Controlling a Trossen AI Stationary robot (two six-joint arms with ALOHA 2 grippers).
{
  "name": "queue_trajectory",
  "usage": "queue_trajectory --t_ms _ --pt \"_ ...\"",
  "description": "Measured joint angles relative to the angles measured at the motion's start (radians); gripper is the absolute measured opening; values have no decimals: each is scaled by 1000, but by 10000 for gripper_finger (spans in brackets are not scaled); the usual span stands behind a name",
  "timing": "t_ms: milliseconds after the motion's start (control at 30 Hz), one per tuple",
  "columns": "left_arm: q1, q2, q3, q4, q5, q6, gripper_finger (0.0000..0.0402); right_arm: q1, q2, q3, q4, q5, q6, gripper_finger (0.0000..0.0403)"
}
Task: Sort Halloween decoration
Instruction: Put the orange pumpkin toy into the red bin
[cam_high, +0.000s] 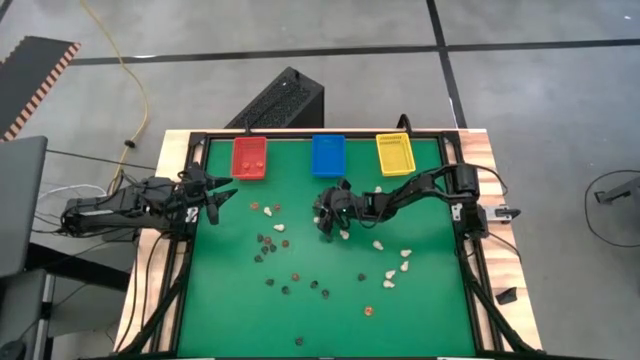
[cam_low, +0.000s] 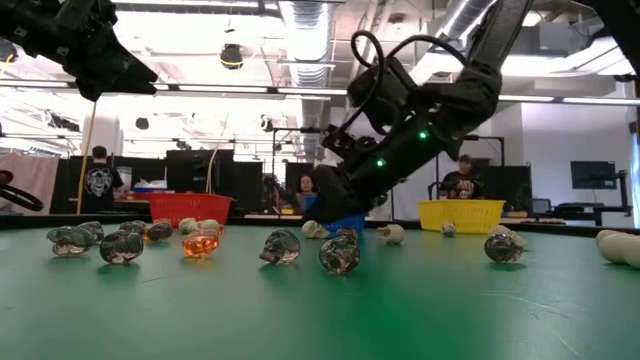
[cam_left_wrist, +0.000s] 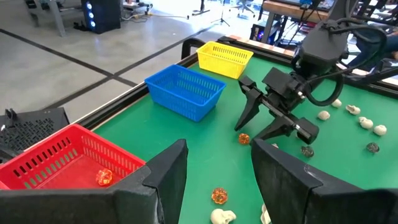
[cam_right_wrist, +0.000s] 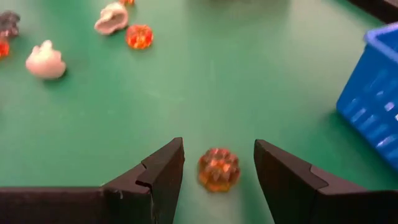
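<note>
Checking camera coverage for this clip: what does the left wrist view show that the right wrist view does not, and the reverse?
Only the left wrist view shows the red rectangular plastic bin with one orange trinket inside, the yellow rectangular plastic bin, the whole right hand open above the mat, and the left hand, open.

Only the right wrist view shows a cream-white trinket close up.

Both show the orange-brown pumpkin trinket lying between the right hand's open fingers, the blue rectangular plastic bin and the green mat.
</note>
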Motion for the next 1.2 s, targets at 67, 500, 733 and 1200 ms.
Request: queue_trajectory --t_ms 67,500,733,1200 --pt "0 0 0 0 0 0 169 0 0 0 -7 0 0 225" --pt "0 0 0 0 0 0 169 -1 33 -1 -14 3 12 225" --pt "0 0 0 0 0 -1 169 5 71 16 -6 11 27 225" --pt "0 0 0 0 0 -3 169 8 62 15 -46 16 76 120"
